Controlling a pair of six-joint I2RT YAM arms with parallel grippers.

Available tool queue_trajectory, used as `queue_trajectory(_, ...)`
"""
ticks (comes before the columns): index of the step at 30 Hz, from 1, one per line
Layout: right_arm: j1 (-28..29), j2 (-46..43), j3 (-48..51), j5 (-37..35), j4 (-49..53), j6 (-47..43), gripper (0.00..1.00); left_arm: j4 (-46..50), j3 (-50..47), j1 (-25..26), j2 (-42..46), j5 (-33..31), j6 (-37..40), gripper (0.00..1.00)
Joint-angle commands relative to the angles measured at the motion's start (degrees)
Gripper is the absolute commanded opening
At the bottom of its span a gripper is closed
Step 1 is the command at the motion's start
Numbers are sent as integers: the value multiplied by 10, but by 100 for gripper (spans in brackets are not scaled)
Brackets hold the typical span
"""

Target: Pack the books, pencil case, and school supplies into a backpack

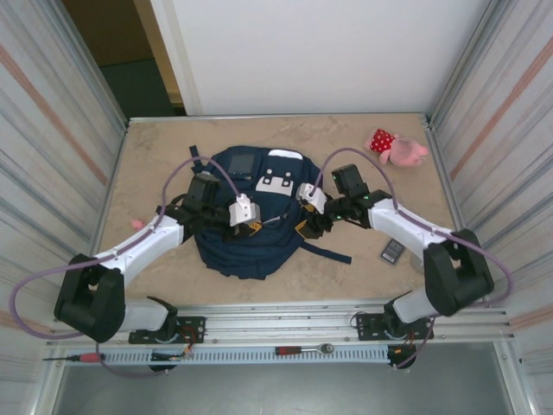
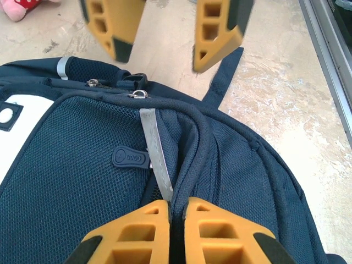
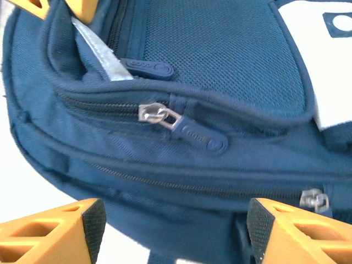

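Observation:
The navy backpack (image 1: 251,238) lies flat in the middle of the table, with white patches near its far end. My left gripper (image 2: 177,212) is shut on a raised fabric ridge of the backpack (image 2: 236,181), beside a pale reflective stripe (image 2: 157,154). Opposite it, my right gripper (image 3: 176,231) is open at the backpack's right side, its fingertips (image 3: 93,231) straddling the lower edge under a zipper pull (image 3: 192,133). A small dark grey calculator (image 1: 393,251) lies on the table right of the bag. The books and the pencil case are out of view.
A pink plush toy (image 1: 397,147) lies at the back right. A small pink item (image 1: 136,225) sits by the left arm. Metal walls close in both sides. A screwdriver (image 1: 82,356) and a ratchet (image 1: 304,349) rest on the front rail.

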State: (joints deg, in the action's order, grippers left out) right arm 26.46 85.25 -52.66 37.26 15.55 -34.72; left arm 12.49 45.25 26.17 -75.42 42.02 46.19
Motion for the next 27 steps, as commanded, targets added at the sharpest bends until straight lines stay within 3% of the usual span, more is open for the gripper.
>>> queue_trajectory(1,1,35,-43,56,6,-75,70,-19,-9,-3,17,35,-11,0)
queue_trajectory(9,4,90,-89,109,49,-82,65,-34,-19,-6,15,33,-16,0)
queue_trajectory(22,6,66,-63,131,94,-42,43,-72,-19,-17,11,42,-39,0)
queue_trajectory(24,6,71,-67,134,90,-32,43,-68,-18,-17,11,45,-39,0)
queue_trajectory(27,5,87,-79,142,86,-9,52,-66,-19,-17,15,51,-37,0)
